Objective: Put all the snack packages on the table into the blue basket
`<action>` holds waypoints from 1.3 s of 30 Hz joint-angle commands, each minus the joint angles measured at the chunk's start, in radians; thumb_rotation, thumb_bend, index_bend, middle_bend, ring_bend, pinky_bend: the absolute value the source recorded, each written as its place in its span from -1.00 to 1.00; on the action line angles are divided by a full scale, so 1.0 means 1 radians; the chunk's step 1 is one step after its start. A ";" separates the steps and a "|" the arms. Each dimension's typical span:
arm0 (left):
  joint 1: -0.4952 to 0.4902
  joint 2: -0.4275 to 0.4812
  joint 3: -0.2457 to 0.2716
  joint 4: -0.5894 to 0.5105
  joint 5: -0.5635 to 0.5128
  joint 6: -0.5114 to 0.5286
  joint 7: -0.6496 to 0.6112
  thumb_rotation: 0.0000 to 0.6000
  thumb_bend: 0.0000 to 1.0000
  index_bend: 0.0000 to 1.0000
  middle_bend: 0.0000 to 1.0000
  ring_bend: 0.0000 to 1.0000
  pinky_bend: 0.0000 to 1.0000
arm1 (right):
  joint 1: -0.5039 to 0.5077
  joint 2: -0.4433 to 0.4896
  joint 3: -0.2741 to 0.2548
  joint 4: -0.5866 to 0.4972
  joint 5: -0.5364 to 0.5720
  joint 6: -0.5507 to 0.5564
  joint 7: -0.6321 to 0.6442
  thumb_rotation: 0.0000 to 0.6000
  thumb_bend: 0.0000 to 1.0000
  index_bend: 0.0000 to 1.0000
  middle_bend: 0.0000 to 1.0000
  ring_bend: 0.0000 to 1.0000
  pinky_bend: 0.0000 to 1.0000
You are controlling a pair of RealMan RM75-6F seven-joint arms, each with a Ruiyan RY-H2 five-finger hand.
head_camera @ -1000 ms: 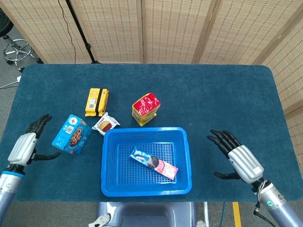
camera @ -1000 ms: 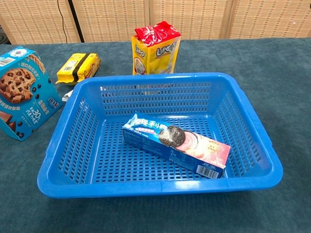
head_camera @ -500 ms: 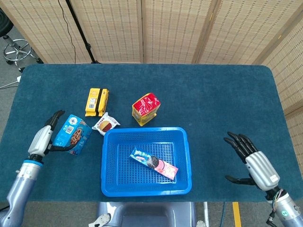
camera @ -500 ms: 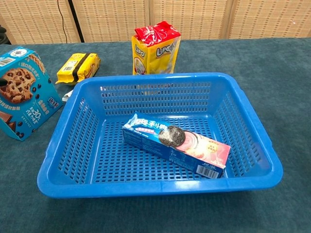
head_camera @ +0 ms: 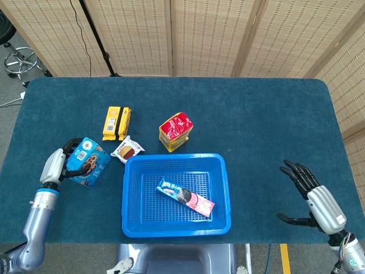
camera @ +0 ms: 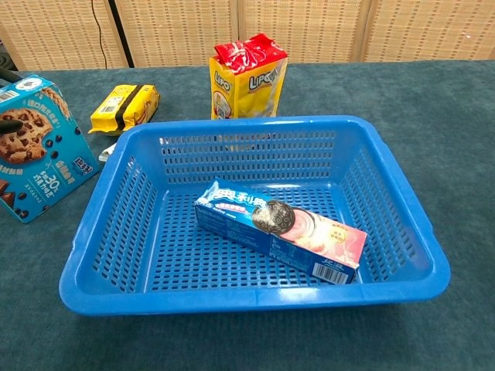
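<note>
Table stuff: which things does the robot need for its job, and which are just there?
For the job: basket, cookie box, yellow pack, small snack, red-topped bag, Oreo box already in the basket, left robot hand.

Just there: screens, stool, cable.

Left hand (head_camera: 56, 165) at left table edge, forearm running down toward lower-left corner, dark fingers (head_camera: 72, 144) curled onto blue cookie box (head_camera: 87, 161). Right hand (head_camera: 319, 200) low at far right, holding nothing, fingers spread, thumb out sideways, palm facing inward.
</note>
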 commanded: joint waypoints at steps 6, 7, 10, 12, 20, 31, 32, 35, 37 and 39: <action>0.054 0.097 -0.025 -0.085 0.133 0.058 -0.132 1.00 -0.19 0.35 0.16 0.21 0.44 | 0.000 -0.003 0.002 -0.004 -0.002 -0.001 0.006 1.00 -1.00 -1.00 -1.00 -1.00 -0.91; 0.061 0.116 -0.025 -0.099 0.152 0.062 -0.148 1.00 -0.19 0.35 0.16 0.21 0.44 | 0.000 -0.003 0.002 -0.005 -0.003 -0.001 0.005 1.00 -1.00 -1.00 -1.00 -1.00 -0.91; 0.087 0.191 -0.024 -0.163 0.235 0.084 -0.212 1.00 -0.19 0.35 0.16 0.20 0.44 | -0.001 -0.003 0.002 -0.010 -0.005 0.001 0.004 1.00 -1.00 -1.00 -1.00 -1.00 -0.91; 0.103 0.246 -0.022 -0.210 0.348 0.107 -0.300 1.00 -0.20 0.34 0.16 0.20 0.44 | -0.002 -0.003 0.002 -0.013 -0.005 0.001 0.002 1.00 -1.00 -1.00 -1.00 -1.00 -0.91; 0.098 0.331 0.020 -0.243 0.659 0.188 -0.454 1.00 -0.21 0.34 0.16 0.20 0.44 | -0.001 -0.003 0.008 -0.017 0.005 -0.004 0.006 1.00 -1.00 -1.00 -1.00 -1.00 -0.91; -0.119 0.247 0.076 -0.366 0.678 -0.089 -0.579 1.00 -0.21 0.34 0.16 0.20 0.44 | 0.004 -0.006 0.019 -0.001 0.032 -0.021 0.024 1.00 -1.00 -1.00 -1.00 -1.00 -0.91; -0.134 0.224 0.076 -0.361 0.657 -0.108 -0.566 1.00 -0.21 0.34 0.16 0.20 0.44 | 0.004 -0.006 0.019 0.001 0.035 -0.023 0.027 1.00 -1.00 -1.00 -1.00 -1.00 -0.91; -0.171 0.147 0.074 -0.323 0.596 -0.148 -0.472 1.00 -0.21 0.33 0.16 0.20 0.44 | 0.004 -0.006 0.021 0.007 0.044 -0.027 0.036 1.00 -1.00 -1.00 -1.00 -1.00 -0.91; -0.183 0.110 0.078 -0.305 0.572 -0.158 -0.427 1.00 -0.21 0.33 0.16 0.20 0.44 | 0.004 -0.005 0.023 0.008 0.049 -0.027 0.043 1.00 -1.00 -1.00 -1.00 -1.00 -0.91; -0.193 0.087 0.086 -0.286 0.574 -0.161 -0.388 1.00 -0.21 0.33 0.16 0.19 0.44 | 0.003 -0.004 0.025 0.010 0.053 -0.027 0.047 1.00 -1.00 -1.00 -1.00 -1.00 -0.91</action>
